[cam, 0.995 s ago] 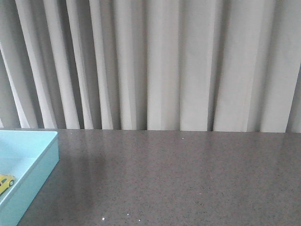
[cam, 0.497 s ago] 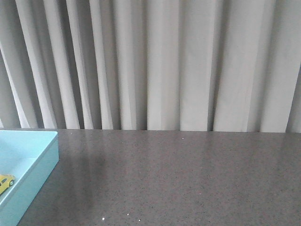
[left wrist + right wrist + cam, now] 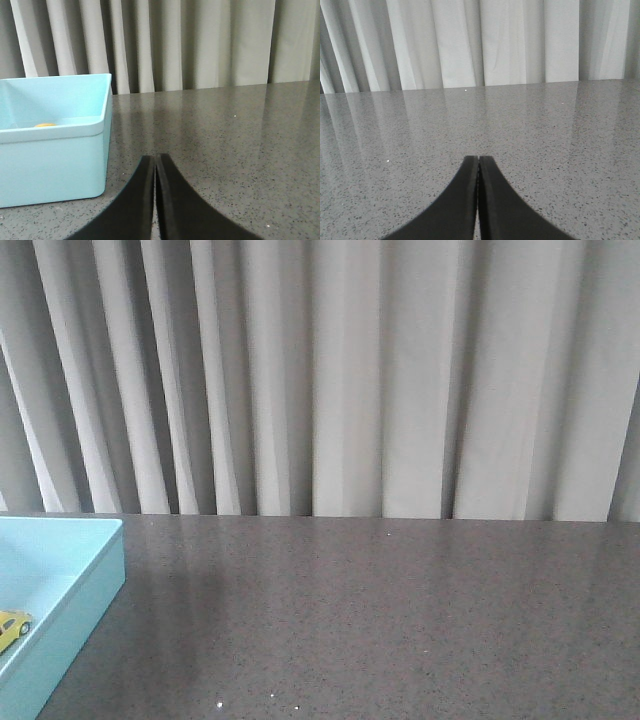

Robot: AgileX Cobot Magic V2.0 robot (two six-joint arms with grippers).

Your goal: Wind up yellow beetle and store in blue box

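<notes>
1. Beetle [image 3: 12, 626]: small bright yellow toy car, rounded body, dark window patch visible; front view cuts it at the frame edge, so only part shows. Wheels and bumpers too small to tell.
2. Beetle location: inside the box [image 3: 85, 590], on its floor, at about 8 o'clock in the front view. Left wrist view shows just a sliver of yellow [image 3: 46, 125] over the near wall.
3. Box: light turquoise, shallow, plain straight walls, rounded rim, far bigger than the car. Sits on the table [image 3: 380, 620] at the left edge of the front view, partly out of frame.
4. Left gripper [image 3: 154, 162]: black fingers pressed together, nothing between them. It hangs above the table, just beside the box's corner, not touching it.
5. Right gripper [image 3: 478, 164]: black fingers also pressed together, holding nothing, above bare table, well apart from the box.
6. Table: dark grey speckled stone-like top, glossy, reflecting pale streaks of the curtain [image 3: 340, 380].
7. Room: pleated off-white curtain fills the whole background from 9 to 3 o'clock, meeting the table's far edge.
</notes>
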